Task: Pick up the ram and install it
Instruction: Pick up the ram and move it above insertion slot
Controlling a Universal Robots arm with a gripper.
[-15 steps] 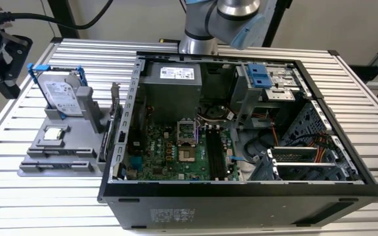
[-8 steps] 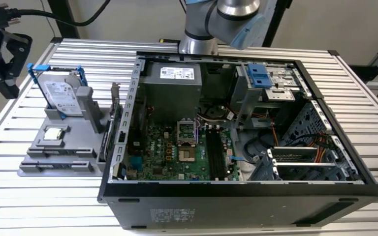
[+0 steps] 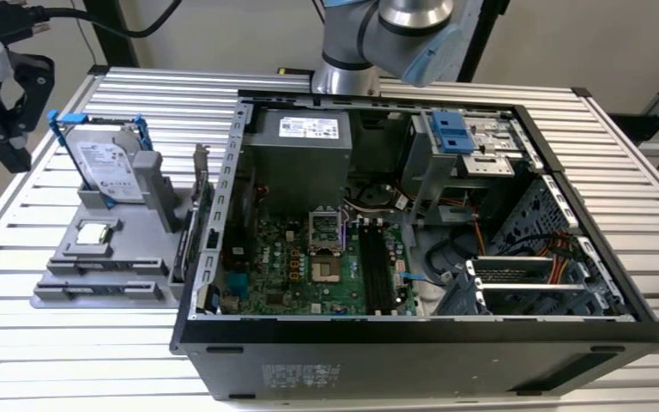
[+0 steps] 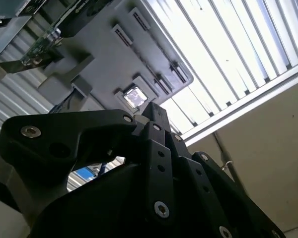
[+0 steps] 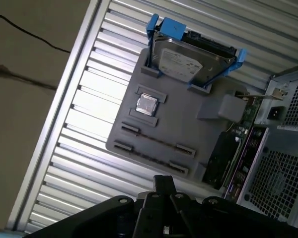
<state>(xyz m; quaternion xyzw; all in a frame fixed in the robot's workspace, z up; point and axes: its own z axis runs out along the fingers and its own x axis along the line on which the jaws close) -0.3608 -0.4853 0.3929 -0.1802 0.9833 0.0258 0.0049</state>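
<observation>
ram cannot be placed for sure: whether it sits in the long dark memory slots [image 3: 373,262] of the motherboard [image 3: 295,266] is too dim to tell. nearest, the hand [image 5: 164,182] hangs by the edge of the slatted surface [image 5: 89,104], fingers drawn narrow with nothing visible between them. beyond it a grey holder [image 5: 188,124] bears a small square chip [image 5: 147,104], then a blue-framed hard drive [image 5: 186,62] on edge. farthest lies the open computer case [image 3: 421,360], just beside the holder

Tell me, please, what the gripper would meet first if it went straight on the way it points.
Probably the grey holder, near its slotted edge short of the chip; in the first wrist view the gripper aims there, though depth is unclear.
</observation>
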